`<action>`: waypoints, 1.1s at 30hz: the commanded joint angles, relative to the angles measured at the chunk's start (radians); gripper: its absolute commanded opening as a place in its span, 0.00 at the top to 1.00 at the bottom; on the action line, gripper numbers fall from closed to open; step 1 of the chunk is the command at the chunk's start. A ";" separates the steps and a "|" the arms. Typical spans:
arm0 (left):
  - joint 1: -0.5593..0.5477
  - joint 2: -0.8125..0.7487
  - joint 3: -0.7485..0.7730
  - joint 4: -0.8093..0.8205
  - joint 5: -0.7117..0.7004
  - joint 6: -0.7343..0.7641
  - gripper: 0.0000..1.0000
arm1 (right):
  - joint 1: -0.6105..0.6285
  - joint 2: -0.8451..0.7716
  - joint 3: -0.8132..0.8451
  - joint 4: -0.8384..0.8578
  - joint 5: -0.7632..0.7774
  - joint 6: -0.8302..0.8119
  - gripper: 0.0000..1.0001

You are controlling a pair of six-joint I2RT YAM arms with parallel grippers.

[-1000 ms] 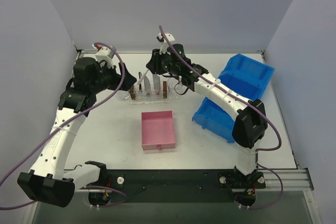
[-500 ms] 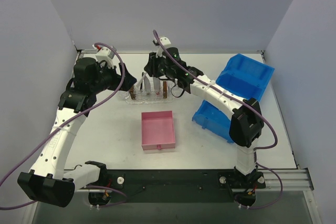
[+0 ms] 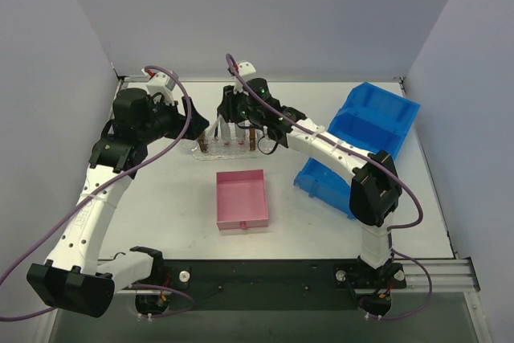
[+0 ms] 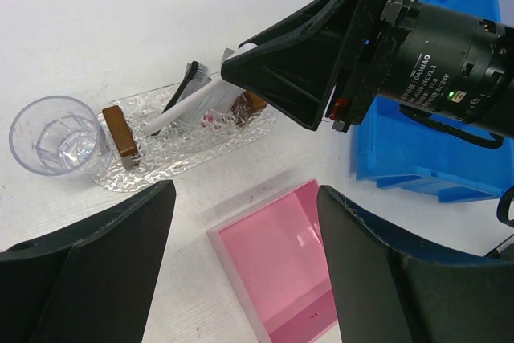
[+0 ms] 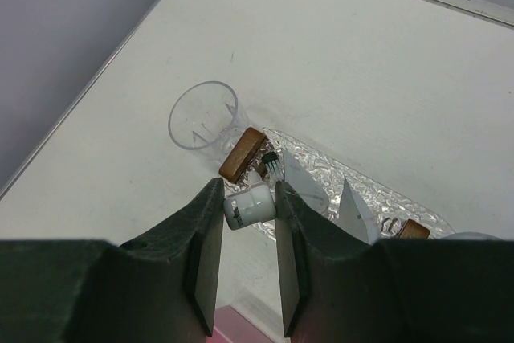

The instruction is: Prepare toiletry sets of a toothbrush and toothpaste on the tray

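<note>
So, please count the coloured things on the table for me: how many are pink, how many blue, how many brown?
Pink box: 1
Blue bins: 2
Brown blocks: 2
Total: 5

Top view: high, looking down over whole counter [image 3: 161, 198]. Wrist views: close, angled down from opposite ends, both catching tray [image 4: 173, 162].

White arm links [image 3: 87, 208], black joints [image 3: 132, 114], purple cables [image 3: 187, 114], green indicator light [image 3: 261, 83]
</note>
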 commanded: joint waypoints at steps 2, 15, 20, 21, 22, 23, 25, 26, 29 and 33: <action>0.000 -0.014 0.003 0.012 -0.006 0.018 0.18 | 0.016 0.010 -0.014 0.075 0.033 -0.026 1.00; -0.002 -0.016 0.003 0.011 -0.004 0.021 0.18 | 0.027 0.013 -0.039 0.092 0.062 -0.041 1.00; 0.000 -0.014 0.003 0.011 -0.004 0.021 0.18 | 0.028 0.013 -0.053 0.093 0.065 -0.038 1.00; -0.002 -0.013 0.005 0.011 -0.004 0.021 0.18 | 0.028 0.011 -0.054 0.093 0.067 -0.035 1.00; -0.002 -0.013 0.005 0.011 -0.004 0.021 0.18 | 0.027 0.010 -0.059 0.093 0.068 -0.032 1.00; 0.000 -0.013 0.003 0.011 -0.004 0.021 0.18 | 0.027 0.008 -0.065 0.096 0.070 -0.032 1.00; -0.002 -0.013 0.003 0.012 -0.004 0.021 0.18 | 0.028 0.004 -0.073 0.096 0.081 -0.029 1.00; 0.000 -0.013 0.003 0.012 -0.003 0.021 0.18 | 0.027 0.002 -0.076 0.095 0.082 -0.029 1.00; -0.002 -0.013 0.005 0.012 -0.003 0.020 0.18 | 0.028 0.001 -0.082 0.092 0.088 -0.027 1.00; -0.002 -0.014 0.002 0.012 -0.003 0.020 0.18 | 0.028 0.004 -0.082 0.089 0.088 -0.023 0.97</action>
